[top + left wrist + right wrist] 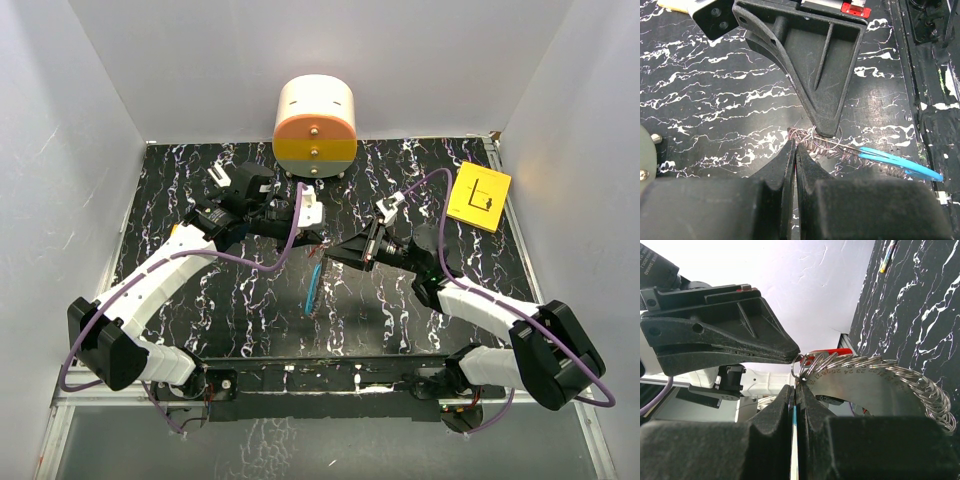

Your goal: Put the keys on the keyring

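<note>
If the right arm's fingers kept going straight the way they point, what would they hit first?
Probably the left fingers: their shut tip sits just ahead of the right fingers, by the keyring. Depth is unclear.

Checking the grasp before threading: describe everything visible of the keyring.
The keyring is a loop: part smooth bright-blue band, part grey metal plate stamped with numbers and edged with small silvery wire rings. It stands on edge at the middle of the black marbled table. The right gripper is shut on the wire rings at one end; the left gripper, shut, meets the rings at their end, beside a small red key.
</note>
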Robot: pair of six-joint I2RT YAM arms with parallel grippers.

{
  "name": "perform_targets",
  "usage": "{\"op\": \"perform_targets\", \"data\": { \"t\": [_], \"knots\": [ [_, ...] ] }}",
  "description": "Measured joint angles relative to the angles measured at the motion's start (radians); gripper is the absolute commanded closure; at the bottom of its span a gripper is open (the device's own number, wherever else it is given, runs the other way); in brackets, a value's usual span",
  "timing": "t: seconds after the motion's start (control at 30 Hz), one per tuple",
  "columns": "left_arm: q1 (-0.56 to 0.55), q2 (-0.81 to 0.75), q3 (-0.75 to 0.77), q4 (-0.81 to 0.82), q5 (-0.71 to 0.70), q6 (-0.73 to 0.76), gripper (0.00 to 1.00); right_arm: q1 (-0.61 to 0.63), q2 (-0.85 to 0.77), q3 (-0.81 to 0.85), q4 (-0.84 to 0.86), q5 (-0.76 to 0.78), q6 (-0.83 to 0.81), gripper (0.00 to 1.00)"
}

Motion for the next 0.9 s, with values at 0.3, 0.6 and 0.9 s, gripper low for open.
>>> {"op": "perform_targets", "data": {
  "t": [0.3,0.6,0.9],
  "knots": [
    [0.000,0.000,0.000,-0.003,0.014,0.007,1.00,0.000,0.014,-0.006,0.036,-0.011,0.019,0.92],
    [-0.002,0.000,0.000,-0.003,0.022,0.008,1.00,0.000,0.046,-0.056,0.125,-0.015,0.072,0.92],
    [-0.002,0.000,0.013,-0.026,0.008,0.007,0.98,0.006,0.050,-0.064,0.175,-0.016,0.099,0.92]
  ]
}}
